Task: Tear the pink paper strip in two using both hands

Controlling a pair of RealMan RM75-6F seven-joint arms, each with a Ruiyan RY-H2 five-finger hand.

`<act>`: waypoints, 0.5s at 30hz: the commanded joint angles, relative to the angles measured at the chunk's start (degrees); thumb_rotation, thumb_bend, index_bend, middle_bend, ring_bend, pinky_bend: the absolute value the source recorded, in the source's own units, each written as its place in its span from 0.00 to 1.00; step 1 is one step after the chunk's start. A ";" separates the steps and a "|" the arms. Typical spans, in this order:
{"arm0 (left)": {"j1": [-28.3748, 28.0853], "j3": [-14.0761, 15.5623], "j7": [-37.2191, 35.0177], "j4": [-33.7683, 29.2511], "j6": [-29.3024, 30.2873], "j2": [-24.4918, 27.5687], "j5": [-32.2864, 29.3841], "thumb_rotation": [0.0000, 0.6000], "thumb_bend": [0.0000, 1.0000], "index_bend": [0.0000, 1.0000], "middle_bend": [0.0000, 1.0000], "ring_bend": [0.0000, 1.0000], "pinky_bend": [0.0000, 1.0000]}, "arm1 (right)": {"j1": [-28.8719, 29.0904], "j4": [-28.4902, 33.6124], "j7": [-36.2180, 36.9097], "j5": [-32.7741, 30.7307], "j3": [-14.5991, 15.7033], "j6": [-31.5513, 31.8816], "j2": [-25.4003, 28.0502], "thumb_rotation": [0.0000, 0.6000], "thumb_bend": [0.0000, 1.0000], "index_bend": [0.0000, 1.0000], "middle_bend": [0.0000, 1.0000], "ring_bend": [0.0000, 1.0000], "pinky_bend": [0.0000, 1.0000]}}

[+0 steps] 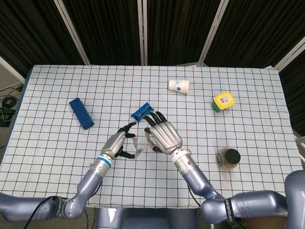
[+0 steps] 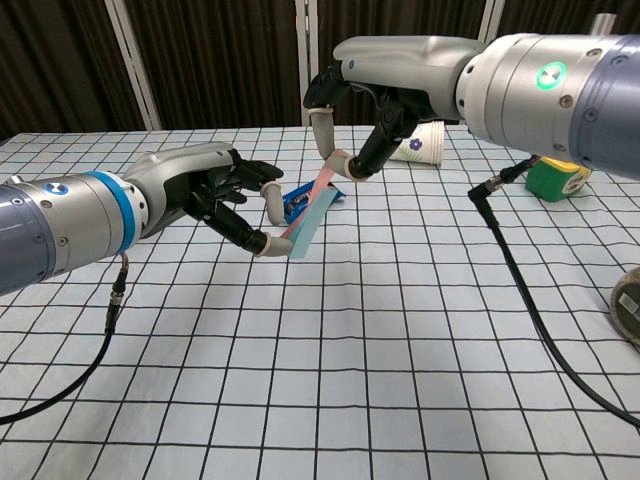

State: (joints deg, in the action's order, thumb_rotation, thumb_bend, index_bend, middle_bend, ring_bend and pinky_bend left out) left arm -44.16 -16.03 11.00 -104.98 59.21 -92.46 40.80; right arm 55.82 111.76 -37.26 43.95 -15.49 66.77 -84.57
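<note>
Chest view shows you the pink paper strip (image 2: 312, 208) on a slant between both hands, raised above the checked tablecloth (image 2: 330, 380). Your left hand (image 2: 215, 195) is at the strip's lower end with thumb and a fingertip apart, its other fingers curled loosely nearby. Your right hand (image 2: 365, 115) pinches the upper end from above, the hand roughly level. The two hands sit close together, just apart, with the strip bridging the gap.

From the head view, the same strip (image 1: 139, 147) appears as a short pale sliver between the left hand (image 1: 119, 142) and the right hand (image 1: 163, 135), near the table's middle front. You cannot tell from either view whether a tear has begun.

A paper cup (image 1: 178, 86) lies on its side toward the far edge; its inside is not visible. A green tub with a yellow lid (image 1: 223, 101) stands to the right, closed. A jar with a dark lid (image 1: 228, 158) sits near the right front edge, its contents too small to make out.

The strip is narrow and flat, pink on one face and light blue-grey on the lower part facing the chest camera, held only by the right hand, not taut, in one piece.

A blue wrapped packet (image 1: 142, 111) lies just behind the hands, and a dark blue box (image 1: 81, 113) rests well to the left.
</note>
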 commanded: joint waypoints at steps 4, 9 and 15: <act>-0.30 0.08 0.40 -0.67 0.22 -0.15 -0.27 1.00 0.24 0.59 0.00 0.00 0.00 | 0.34 -0.06 -0.34 -0.44 0.07 0.32 -0.43 1.00 0.39 0.77 0.13 0.00 0.00; -0.60 0.02 0.83 -0.51 0.50 -0.43 -1.05 1.00 0.24 0.59 0.00 0.00 0.00 | 0.52 0.30 -0.31 -0.51 0.04 0.40 -0.55 1.00 0.38 0.77 0.13 0.00 0.00; -0.69 0.33 1.13 -0.24 0.89 -0.95 -1.49 1.00 0.24 0.61 0.00 0.00 0.00 | 0.77 0.80 -0.32 -0.32 0.08 0.50 -0.69 1.00 0.38 0.77 0.13 0.00 0.00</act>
State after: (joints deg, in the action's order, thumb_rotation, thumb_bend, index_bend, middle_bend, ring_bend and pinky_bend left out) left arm -44.85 -15.73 12.13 -105.23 60.08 -93.39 39.32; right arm 56.58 112.55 -37.58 43.62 -15.42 67.26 -85.25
